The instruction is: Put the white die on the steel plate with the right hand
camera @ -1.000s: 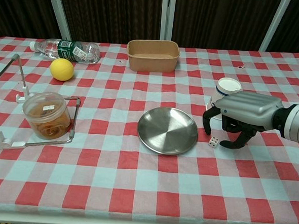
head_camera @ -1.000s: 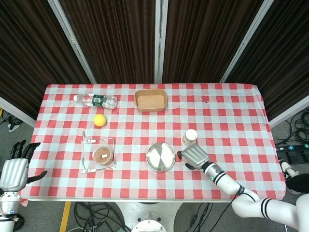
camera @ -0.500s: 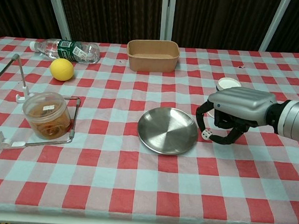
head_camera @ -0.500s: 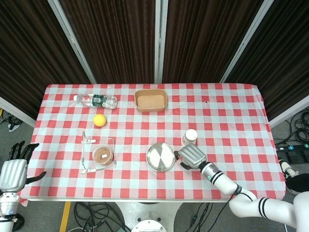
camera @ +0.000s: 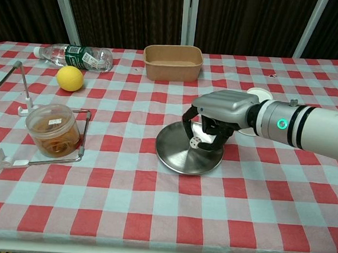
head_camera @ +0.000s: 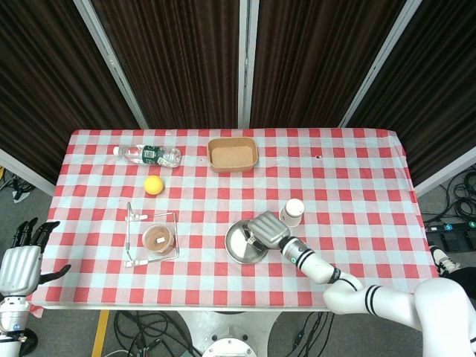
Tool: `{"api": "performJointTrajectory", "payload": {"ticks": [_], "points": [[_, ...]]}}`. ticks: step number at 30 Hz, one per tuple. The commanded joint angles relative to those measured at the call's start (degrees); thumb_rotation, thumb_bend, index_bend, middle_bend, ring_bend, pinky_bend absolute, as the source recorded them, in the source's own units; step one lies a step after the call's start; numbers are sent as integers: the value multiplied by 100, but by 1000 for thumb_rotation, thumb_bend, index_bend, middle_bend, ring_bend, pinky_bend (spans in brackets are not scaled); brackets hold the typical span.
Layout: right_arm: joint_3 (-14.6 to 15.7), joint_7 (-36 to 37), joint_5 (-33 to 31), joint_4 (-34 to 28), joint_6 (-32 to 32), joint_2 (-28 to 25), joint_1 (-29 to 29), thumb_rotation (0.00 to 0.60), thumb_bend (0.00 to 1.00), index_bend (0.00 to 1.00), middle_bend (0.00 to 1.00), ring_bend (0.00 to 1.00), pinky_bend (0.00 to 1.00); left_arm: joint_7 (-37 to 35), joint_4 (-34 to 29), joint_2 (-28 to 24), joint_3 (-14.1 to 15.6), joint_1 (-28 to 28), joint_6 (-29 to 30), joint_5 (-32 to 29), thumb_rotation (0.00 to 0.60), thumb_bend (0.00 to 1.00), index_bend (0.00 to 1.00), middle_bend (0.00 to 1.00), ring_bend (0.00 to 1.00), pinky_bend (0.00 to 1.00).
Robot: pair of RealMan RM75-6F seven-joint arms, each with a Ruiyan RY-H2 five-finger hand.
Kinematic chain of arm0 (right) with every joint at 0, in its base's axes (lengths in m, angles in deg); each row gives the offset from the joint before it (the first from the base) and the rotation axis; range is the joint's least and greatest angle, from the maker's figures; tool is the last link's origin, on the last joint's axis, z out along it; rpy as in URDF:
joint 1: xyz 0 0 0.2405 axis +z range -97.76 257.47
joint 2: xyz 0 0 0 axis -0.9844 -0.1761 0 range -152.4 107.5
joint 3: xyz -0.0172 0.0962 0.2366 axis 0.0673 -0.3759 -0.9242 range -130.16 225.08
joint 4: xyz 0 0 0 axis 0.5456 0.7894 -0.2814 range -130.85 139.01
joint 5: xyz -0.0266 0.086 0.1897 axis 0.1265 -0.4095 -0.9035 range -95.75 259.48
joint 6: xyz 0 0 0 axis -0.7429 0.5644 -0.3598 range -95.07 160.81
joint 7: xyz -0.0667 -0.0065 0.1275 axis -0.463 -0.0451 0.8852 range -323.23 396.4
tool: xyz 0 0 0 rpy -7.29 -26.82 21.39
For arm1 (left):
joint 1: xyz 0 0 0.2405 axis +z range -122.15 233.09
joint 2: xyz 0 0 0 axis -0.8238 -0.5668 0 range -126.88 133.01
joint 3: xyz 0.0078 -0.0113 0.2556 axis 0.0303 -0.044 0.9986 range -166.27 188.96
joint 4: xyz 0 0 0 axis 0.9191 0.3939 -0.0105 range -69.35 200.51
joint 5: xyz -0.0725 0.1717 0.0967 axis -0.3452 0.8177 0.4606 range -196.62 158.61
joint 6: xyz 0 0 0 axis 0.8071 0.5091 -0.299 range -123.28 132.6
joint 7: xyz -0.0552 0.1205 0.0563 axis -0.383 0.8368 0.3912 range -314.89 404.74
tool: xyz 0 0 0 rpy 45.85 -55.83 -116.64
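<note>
Chest view has my right hand (camera: 215, 115) at centre frame, poised over the steel plate (camera: 176, 153), with my fingers (camera: 187, 123) curled down and pinching the white die (camera: 196, 142), which hangs just above the plate's shiny floor, not yet set down as far as I can tell. Risk number one: let go from this height and the die bounces on bare steel, skips the low rim and rolls off across the checked counter (camera: 152, 206). Risk two: come down too hard and my fingertips tip or shove the plate, since nothing pins it. Risk three: the paper cup (head_camera: 293, 211) sits just to the right of my hand, close enough that a careless pull-back knocks it over. Room is better toward the lower frame, where the cloth is bare down to the near edge. To the left, the wire rack (camera: 21, 109) with its plastic tub (camera: 53, 130) is well apart. My left hand (head_camera: 21, 264) hangs at the lower left, off the counter, fingers spread, holding nothing.
</note>
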Motion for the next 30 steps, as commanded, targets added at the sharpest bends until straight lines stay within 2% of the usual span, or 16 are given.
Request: {"api": "performJointTrajectory", "payload": {"ticks": [1, 3, 5, 8, 10, 12, 13, 16, 18, 20, 22, 24, 30], "points": [[58, -192, -133, -5, -97, 24, 78, 600, 327, 458, 979, 908, 1000, -18, 24, 16, 5, 7, -8, -9, 600, 74, 163, 159, 21, 20], [63, -222, -146, -155, 27, -42, 42, 600, 301, 245, 979, 902, 999, -11, 48, 30, -5, 8, 2, -13, 600, 75, 163, 159, 21, 20], [46, -141, -105, -360, 215, -147, -31, 600, 270, 104, 979, 900, 997, -30, 52, 34, -12, 7, 11, -6, 600, 75, 162, 159, 21, 20], [6, 64, 60, -773, 664, -484, -218, 600, 256, 22, 971, 884, 994, -31, 66, 37, -19, 0, 26, 20, 600, 75, 162, 159, 21, 20], [-30, 225, 136, -1003, 954, -722, -361, 600, 255, 12, 935, 846, 990, -44, 64, 35, -23, -4, 36, 35, 600, 74, 162, 159, 21, 20], [-89, 497, 242, -1240, 1430, -982, -603, 600, 252, 10, 822, 747, 946, -56, 65, 41, -27, -1, 52, 45, 600, 74, 163, 159, 21, 20], [-109, 656, 303, -1303, 1672, -1073, -729, 600, 251, 13, 729, 666, 885, -67, 64, 43, -24, 1, 52, 48, 600, 74, 163, 159, 21, 20], [-158, 1244, 385, -1377, 2317, -1364, -1130, 600, 247, 78, 464, 398, 613, -68, 72, 49, -15, -8, 14, 40, 600, 75, 162, 159, 21, 20], [-168, 1685, 313, -1366, 2517, -1548, -1353, 600, 243, 98, 357, 262, 441, -51, 73, 57, -16, -23, -23, 26, 600, 74, 162, 159, 21, 20], [-163, 2009, 117, -1369, 2425, -1720, -1470, 600, 212, 102, 262, 137, 273, -6, 67, 60, -20, -40, -50, 17, 600, 74, 162, 159, 21, 20], [-140, 2193, -214, -1373, 2085, -1898, -1512, 600, 152, 93, 182, 43, 167, 38, 49, 63, -31, -62, -60, 26, 600, 74, 162, 159, 21, 20], [-123, 2305, -514, -1277, 1736, -1928, -1495, 600, 106, 80, 143, 2, 107, 75, 24, 70, -41, -81, -57, 45, 600, 74, 162, 159, 21, 20], [-112, 2478, -942, -690, 933, -1589, -1278, 600, 89, 78, 139, 0, 92, 151, -47, 63, -27, -107, -94, 55, 600, 74, 163, 159, 21, 20]]}}
